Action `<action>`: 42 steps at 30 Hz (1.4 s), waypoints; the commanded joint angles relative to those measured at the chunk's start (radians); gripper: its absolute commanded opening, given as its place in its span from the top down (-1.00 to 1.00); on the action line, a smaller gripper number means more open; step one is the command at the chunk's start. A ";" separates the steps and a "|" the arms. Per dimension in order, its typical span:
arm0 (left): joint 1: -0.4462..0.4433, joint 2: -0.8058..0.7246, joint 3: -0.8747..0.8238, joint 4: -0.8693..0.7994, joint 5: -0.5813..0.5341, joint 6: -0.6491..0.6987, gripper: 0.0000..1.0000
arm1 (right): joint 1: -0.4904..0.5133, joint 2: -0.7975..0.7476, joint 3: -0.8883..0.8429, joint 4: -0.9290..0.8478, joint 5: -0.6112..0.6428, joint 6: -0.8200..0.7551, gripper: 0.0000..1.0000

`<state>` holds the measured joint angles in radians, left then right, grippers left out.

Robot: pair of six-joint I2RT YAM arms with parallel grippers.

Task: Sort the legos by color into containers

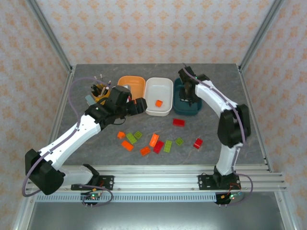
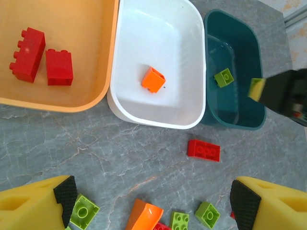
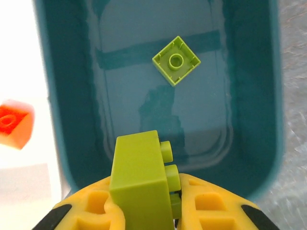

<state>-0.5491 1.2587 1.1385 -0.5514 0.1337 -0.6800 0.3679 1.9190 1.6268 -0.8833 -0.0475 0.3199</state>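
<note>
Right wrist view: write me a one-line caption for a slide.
Right gripper holds a lime green brick over the dark teal tub, where an upside-down lime green piece lies.

The dark teal tub (image 3: 62, 96) is overhung by the right gripper (image 3: 144, 196) clamped on a lime brick (image 3: 136, 167); elsewhere its floor is open but for one loose green brick (image 3: 176, 60). A bare strip of table (image 1: 153, 124) is left between the white tub (image 1: 156, 91) and the scattered bricks (image 1: 154, 140), broken by a red brick (image 1: 178, 122)

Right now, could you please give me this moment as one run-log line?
right gripper: holding lime brick over teal tub | left gripper: open, empty | white tub: one orange brick
</note>
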 commanded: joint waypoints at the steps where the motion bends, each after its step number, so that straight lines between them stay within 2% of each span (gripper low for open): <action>1: 0.009 0.003 0.033 -0.011 -0.004 0.022 -0.72 | -0.029 0.117 0.078 -0.083 -0.044 0.004 0.69; 8: 0.022 -0.016 -0.006 -0.048 -0.013 0.009 -0.72 | -0.044 0.265 0.182 -0.110 -0.084 0.024 0.58; 9: 0.023 -0.021 -0.013 -0.052 -0.013 0.006 -0.72 | -0.043 0.271 0.187 -0.111 -0.082 0.026 0.53; 11: 0.025 -0.031 -0.029 -0.065 -0.020 -0.002 -0.72 | -0.043 0.278 0.195 -0.112 -0.081 0.030 0.32; 16: 0.028 -0.057 -0.060 -0.087 -0.031 -0.016 -0.72 | -0.044 0.250 0.187 -0.107 -0.094 0.041 -0.06; 23: 0.036 -0.068 -0.049 -0.185 -0.071 -0.037 -0.71 | -0.043 0.093 0.142 -0.069 -0.089 0.051 -0.09; 28: 0.086 -0.075 -0.078 -0.318 -0.122 -0.093 -0.71 | 0.017 -0.162 -0.041 0.144 -0.145 0.006 -0.09; 31: 0.162 -0.051 -0.157 -0.331 -0.042 -0.122 -0.71 | 0.111 -0.342 -0.250 0.382 -0.278 -0.038 -0.13; 33: 0.187 -0.017 -0.192 -0.322 -0.006 -0.117 -0.71 | 0.189 -0.425 -0.375 0.499 -0.321 -0.047 -0.18; 38: 0.202 0.099 -0.225 -0.248 0.037 -0.098 -0.71 | 0.348 -0.534 -0.614 0.673 -0.329 0.009 -0.21; 42: 0.212 0.190 -0.241 -0.192 0.075 -0.142 -0.71 | 0.402 -0.544 -0.653 0.663 -0.322 0.028 -0.22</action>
<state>-0.3504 1.4055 0.9108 -0.7887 0.1761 -0.7807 0.7521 1.3899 0.9817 -0.3058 -0.3649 0.3248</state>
